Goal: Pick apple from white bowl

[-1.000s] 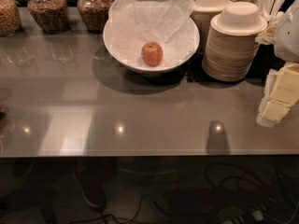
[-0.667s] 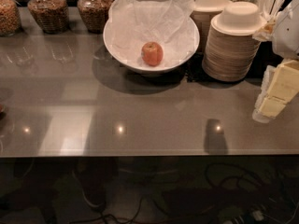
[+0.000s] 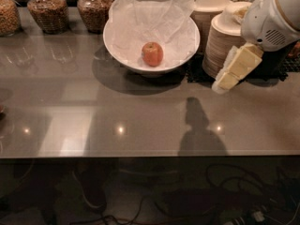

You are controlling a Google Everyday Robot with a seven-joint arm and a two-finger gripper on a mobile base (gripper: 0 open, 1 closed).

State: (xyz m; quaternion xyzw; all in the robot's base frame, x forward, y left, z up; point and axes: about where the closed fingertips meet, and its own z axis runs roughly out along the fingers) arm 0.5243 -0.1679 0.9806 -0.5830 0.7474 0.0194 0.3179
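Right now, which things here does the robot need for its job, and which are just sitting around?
Needed: apple; white bowl holding it; gripper, off to the bowl's right above the counter.
Just sitting: stacked tan bowls; brown glass jars at back left.

Dim; glare; probable shadow (image 3: pixel 197 125) near right-side tool (image 3: pixel 225 81).

I see a reddish-orange apple (image 3: pixel 152 54) with a yellowish patch in the glossy white bowl (image 3: pixel 140 69). Right of the bowl, my cream-yellow gripper (image 3: pixel 226 80) hangs before tan stacked bowls (image 3: pixel 216 48), above the grey tabletop (image 3: pixel 93 109).
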